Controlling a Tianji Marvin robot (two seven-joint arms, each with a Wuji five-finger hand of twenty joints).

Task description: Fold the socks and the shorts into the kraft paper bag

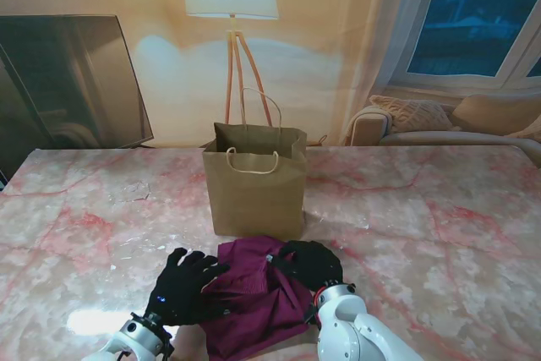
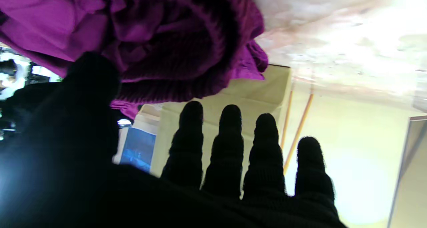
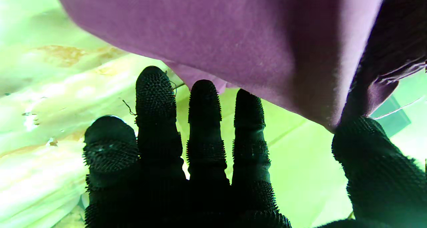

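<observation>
Lying bunched on the marble table [image 1: 439,226], the purple shorts [image 1: 254,293] sit just in front of the kraft paper bag [image 1: 254,192], which stands upright and open-mouthed farther from me, handles up, placed so the folded cloth has only a short way to travel. The left hand [image 1: 184,283] rests at the shorts' left edge with its fingers [image 2: 227,148] spread and straight, gripping nothing; only the thumb seems to touch the ribbed waistband, likely to steady the pile. The right hand [image 1: 308,261] is at the far right part of the garment, fingers [image 3: 205,121] extended and apart, thumb against a fold of fabric but not visibly pinching it, yet I judge it holding the cloth up off the table. No socks can be made out in any view. The fold looks unfinished, the fabric still rumpled.
</observation>
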